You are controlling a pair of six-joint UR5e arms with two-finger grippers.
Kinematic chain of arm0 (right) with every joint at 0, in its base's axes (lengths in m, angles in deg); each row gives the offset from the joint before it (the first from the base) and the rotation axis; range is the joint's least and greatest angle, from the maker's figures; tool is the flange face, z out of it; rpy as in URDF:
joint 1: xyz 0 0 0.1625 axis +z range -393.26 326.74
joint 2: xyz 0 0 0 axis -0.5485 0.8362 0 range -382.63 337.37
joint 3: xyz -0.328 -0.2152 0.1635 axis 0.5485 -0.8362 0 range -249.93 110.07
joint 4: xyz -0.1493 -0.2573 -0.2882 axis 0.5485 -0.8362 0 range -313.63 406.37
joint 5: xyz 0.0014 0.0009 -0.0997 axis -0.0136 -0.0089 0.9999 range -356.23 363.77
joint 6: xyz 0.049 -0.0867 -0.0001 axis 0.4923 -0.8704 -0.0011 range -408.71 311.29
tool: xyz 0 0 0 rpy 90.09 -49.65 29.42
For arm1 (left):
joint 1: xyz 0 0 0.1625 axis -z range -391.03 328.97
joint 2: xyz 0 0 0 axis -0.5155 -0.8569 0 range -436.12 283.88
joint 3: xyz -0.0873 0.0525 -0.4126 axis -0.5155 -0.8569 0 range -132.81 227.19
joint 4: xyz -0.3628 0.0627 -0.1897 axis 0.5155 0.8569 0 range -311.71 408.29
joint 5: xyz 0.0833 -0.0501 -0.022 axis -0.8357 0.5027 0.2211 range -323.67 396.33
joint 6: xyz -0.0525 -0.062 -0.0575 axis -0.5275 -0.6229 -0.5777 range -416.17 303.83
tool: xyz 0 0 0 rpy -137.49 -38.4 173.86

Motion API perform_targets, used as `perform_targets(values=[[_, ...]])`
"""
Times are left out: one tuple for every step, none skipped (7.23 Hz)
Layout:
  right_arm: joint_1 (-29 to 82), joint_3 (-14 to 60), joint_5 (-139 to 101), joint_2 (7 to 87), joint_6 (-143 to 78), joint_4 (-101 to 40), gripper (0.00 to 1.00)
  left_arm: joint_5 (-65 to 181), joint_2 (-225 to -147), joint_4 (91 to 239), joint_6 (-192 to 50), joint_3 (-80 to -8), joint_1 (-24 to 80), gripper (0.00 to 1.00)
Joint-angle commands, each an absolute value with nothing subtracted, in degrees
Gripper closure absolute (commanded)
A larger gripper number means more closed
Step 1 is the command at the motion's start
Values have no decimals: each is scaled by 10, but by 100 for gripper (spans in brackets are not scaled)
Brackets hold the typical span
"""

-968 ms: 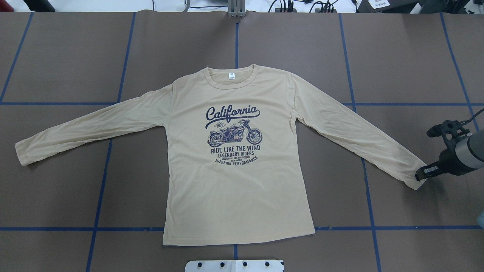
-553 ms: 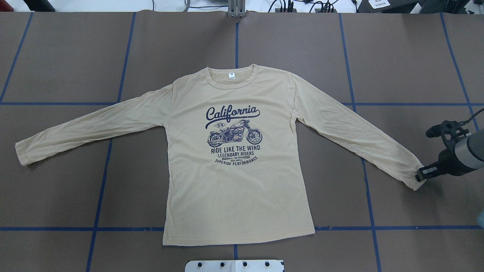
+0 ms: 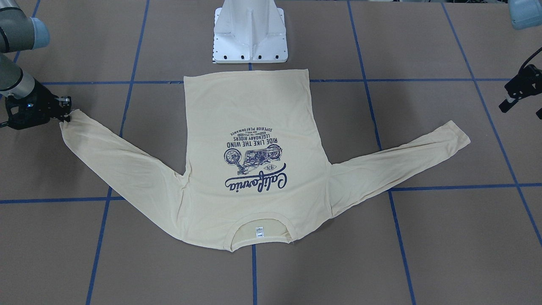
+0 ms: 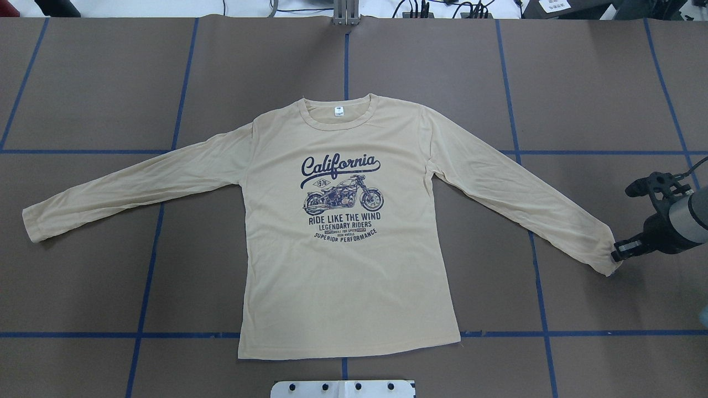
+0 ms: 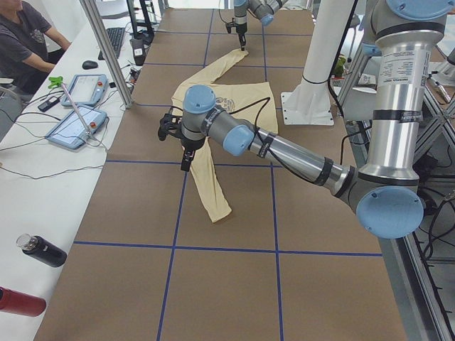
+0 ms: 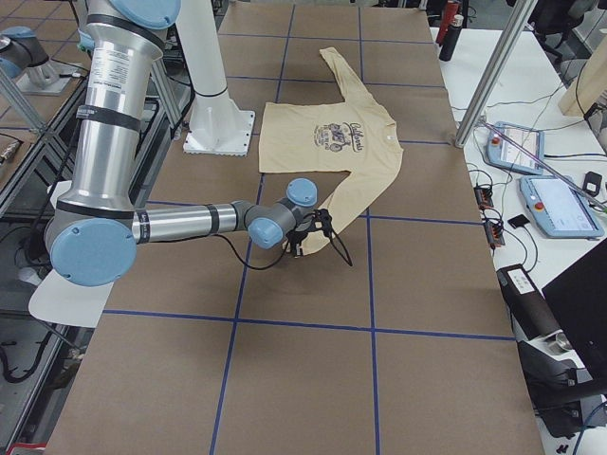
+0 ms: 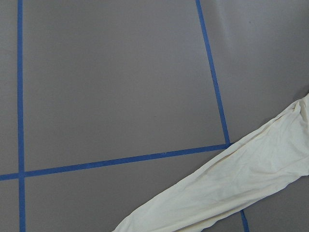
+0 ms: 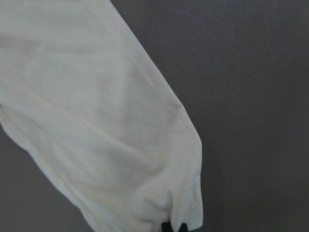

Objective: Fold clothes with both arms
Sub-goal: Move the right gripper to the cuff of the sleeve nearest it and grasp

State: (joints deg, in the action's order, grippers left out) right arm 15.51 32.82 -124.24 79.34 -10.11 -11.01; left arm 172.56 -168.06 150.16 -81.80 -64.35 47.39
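Note:
The pale cream-yellow long-sleeved shirt lies flat and face up on the brown table, its navy "California" motorcycle print showing and both sleeves spread out. My right gripper is shut on the cuff of the sleeve at the view's right; the right wrist view shows the cloth bunched at the fingertips. It also shows in the front view. My left gripper hovers above bare table beyond the other sleeve's cuff, apart from it; it is open.
The white pedestal base stands just on the near side of the shirt's hem. Blue tape lines grid the table. A side bench with tablets, bottles and a seated operator runs along the far edge.
My right gripper has closed on the cuff. The rest of the shirt has not moved.

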Motion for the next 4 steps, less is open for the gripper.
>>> perform_targets(values=[[195,377,-1274,792,-85,-111,100,1725,-1680,1499,-818,-651,475,0],[200,384,-1273,765,-59,-107,100,1726,-1680,1499,-818,-650,475,0],[199,380,-1278,703,43,-109,100,1727,-1680,1500,-818,-650,475,0],[198,362,-1288,632,100,-115,100,1741,-1680,1500,-817,-649,474,0]])
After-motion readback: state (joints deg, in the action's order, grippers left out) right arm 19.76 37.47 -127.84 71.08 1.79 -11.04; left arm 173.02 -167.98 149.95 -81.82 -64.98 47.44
